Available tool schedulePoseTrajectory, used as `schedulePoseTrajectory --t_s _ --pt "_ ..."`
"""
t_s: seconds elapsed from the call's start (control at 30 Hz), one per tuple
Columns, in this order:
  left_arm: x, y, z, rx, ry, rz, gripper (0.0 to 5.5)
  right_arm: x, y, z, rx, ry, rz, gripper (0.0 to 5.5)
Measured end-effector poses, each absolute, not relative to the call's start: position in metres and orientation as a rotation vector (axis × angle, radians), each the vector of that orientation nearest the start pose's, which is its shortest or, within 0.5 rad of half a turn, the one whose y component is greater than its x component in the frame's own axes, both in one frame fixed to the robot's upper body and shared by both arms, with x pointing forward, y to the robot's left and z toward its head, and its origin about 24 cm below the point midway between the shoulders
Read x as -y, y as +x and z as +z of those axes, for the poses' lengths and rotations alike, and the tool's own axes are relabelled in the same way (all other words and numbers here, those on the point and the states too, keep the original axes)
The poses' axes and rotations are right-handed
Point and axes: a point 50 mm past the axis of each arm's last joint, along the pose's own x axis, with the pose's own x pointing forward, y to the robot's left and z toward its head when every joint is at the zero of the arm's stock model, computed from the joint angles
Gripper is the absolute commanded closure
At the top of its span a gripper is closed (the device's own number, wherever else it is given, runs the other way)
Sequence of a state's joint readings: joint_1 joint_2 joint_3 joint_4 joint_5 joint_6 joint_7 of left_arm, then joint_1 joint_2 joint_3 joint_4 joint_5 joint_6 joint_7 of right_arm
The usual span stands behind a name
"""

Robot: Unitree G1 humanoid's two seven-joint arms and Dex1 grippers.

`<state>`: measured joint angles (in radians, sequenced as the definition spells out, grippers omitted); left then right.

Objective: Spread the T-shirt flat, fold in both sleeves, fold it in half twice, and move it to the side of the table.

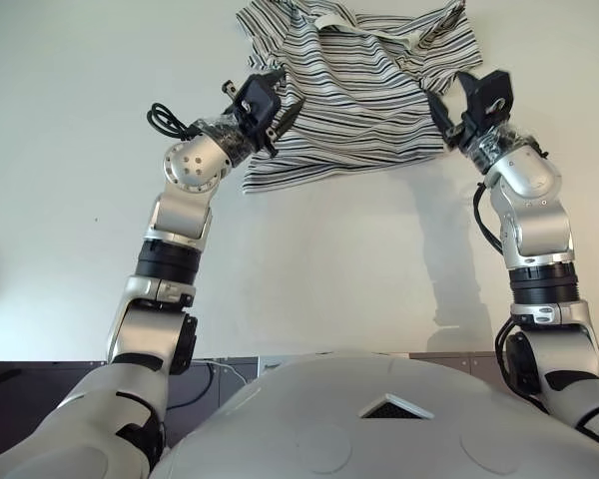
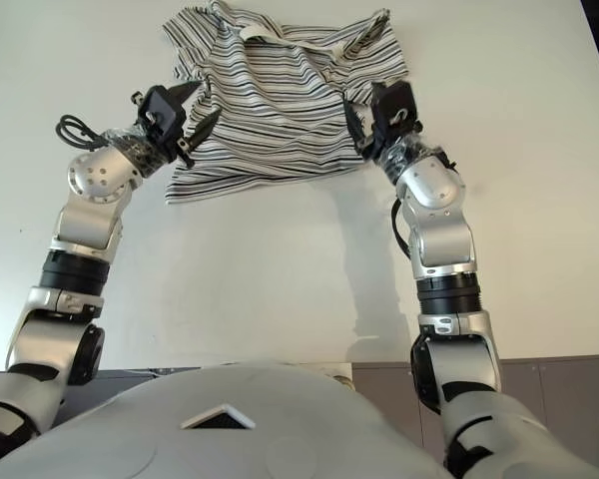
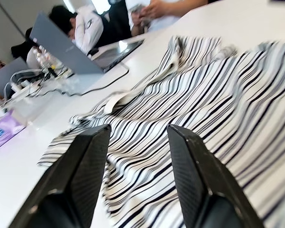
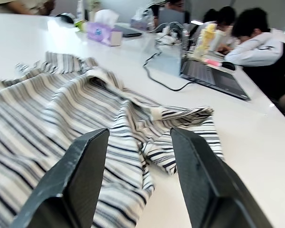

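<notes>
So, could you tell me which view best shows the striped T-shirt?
The right eye view: the black-and-white striped T-shirt shows whole, crumpled. The left eye view clips its far edge; the wrist views catch rumpled parts.

Rumpled striped T-shirt (image 1: 364, 85) on white table (image 1: 329, 264), left gripper (image 1: 285, 92) and right gripper (image 1: 457, 105) at its sides.

Shared office, long white table (image 4: 261, 142), open laptops (image 4: 213, 78) at its far edge, tissue box (image 4: 103, 34)

A white table (image 1: 309, 269) carries a rumpled striped T-shirt (image 1: 364, 90), with a laptop (image 4: 213, 78) and tissue box (image 4: 103, 33) farther off.
</notes>
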<state>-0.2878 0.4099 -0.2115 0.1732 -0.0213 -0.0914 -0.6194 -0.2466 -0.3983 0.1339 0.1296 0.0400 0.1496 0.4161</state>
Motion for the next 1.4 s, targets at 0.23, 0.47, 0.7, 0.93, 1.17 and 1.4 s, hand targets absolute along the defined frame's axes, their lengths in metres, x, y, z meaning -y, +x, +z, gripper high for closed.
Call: schedulePoseTrajectory --t_s 0.23,0.47,0.7,0.93,1.17,1.4 --pt "-0.155 0.274 0.035 -0.207 0.621 -0.949 3.33 0.177 0.348 0.028 -0.383 -0.361 0.313 3.13" --pt "-0.163 0.282 0.022 -0.170 0.763 -0.861 3.33 0.204 0.372 0.062 -0.164 0.183 -0.074 3.13" --pt "-0.160 0.263 0.023 -0.128 0.726 -0.888 3.33 0.185 0.300 0.056 -0.091 -0.145 0.267 3.13" --pt "-0.195 0.178 0.044 -0.366 0.704 -1.232 3.33 0.156 0.220 0.080 -0.140 -0.381 0.703 3.13" --pt "-0.180 0.232 0.097 -0.138 0.536 -1.033 3.33 0.173 0.222 0.052 -0.300 -0.510 0.679 3.13" --pt "-0.160 0.270 0.060 -0.174 0.599 -0.902 3.33 0.214 0.292 0.039 -0.387 -0.451 0.414 3.13"
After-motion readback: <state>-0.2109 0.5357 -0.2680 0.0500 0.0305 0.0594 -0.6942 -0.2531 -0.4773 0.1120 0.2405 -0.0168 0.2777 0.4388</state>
